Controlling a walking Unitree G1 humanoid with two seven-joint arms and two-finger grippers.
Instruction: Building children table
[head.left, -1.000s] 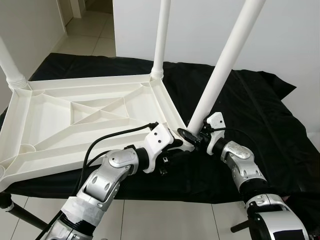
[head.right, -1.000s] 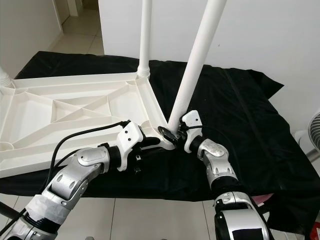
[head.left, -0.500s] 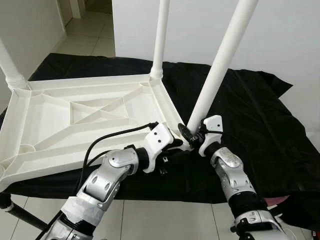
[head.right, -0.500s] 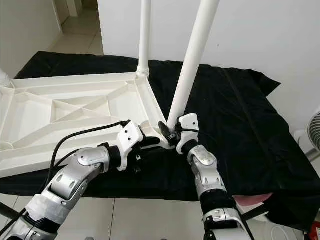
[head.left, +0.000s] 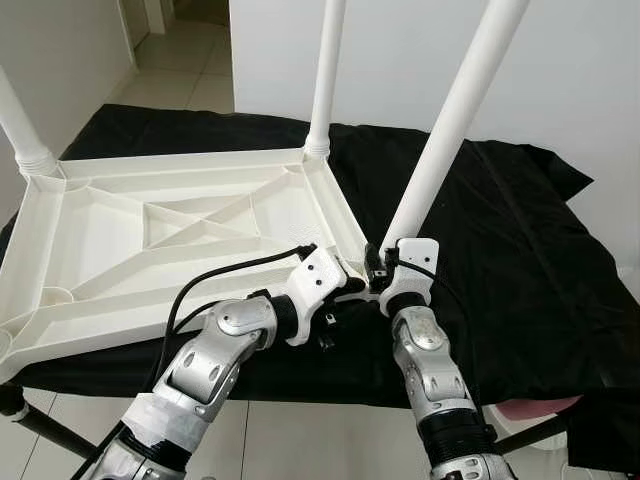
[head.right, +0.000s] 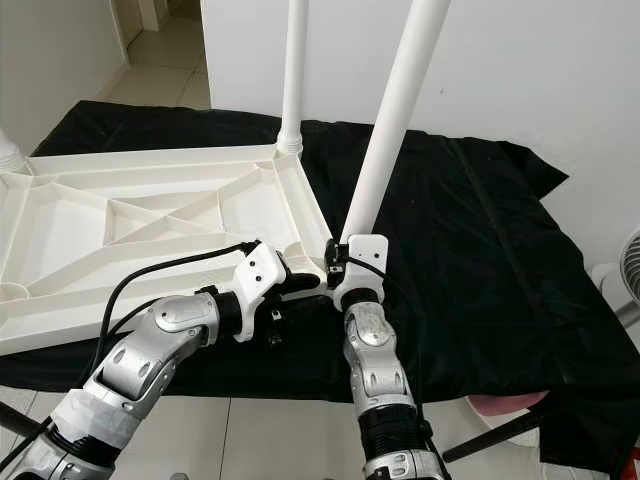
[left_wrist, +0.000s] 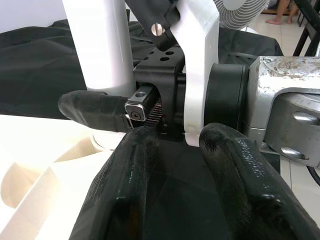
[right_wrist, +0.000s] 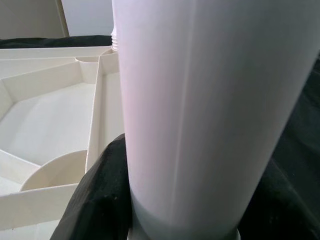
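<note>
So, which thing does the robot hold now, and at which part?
The right gripper holds the tilted white table leg at its bottom end, by the tabletop corner; the left gripper holds nothing.

Silver jointed arms, white wrist housings, black cable along the left arm, apparently tape-wrapped lower down.

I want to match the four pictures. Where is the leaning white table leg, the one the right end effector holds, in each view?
Left eye: leaning leg, centre-right, rising from the near corner.
Right eye: leg, just right of centre.
Left wrist: leg base, upper left.
Right wrist: leg, close up, centre.
Shared landmark: white tabletop corner beneath the leg.
</note>
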